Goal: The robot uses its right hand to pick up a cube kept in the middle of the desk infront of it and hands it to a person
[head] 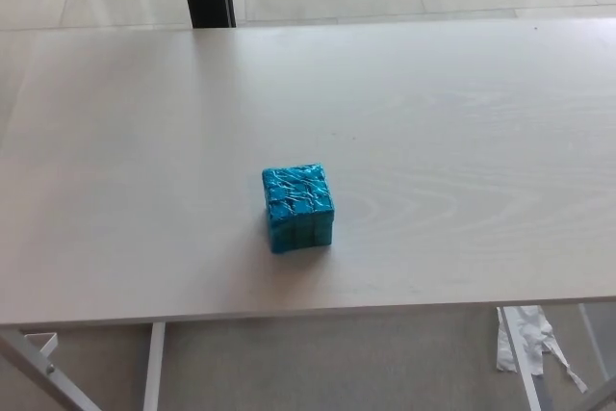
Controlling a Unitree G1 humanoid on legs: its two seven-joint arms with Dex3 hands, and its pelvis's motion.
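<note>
Cube (298, 207): alone mid-desk (462, 141), untouched
My hands: neither shows (state unknown)
Reach: I come from right, straddle its sides

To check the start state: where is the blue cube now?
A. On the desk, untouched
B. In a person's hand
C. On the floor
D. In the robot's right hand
A: the blue cube rests alone on the desk; no hand is in view.

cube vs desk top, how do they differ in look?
The cube is teal with a crinkled, glossy wrap; the desk is pale with faint wood grain and matte. The cube is small and blocky; the desk is broad and flat, running past the picture's edges. Shared: both have straight edges.
</note>
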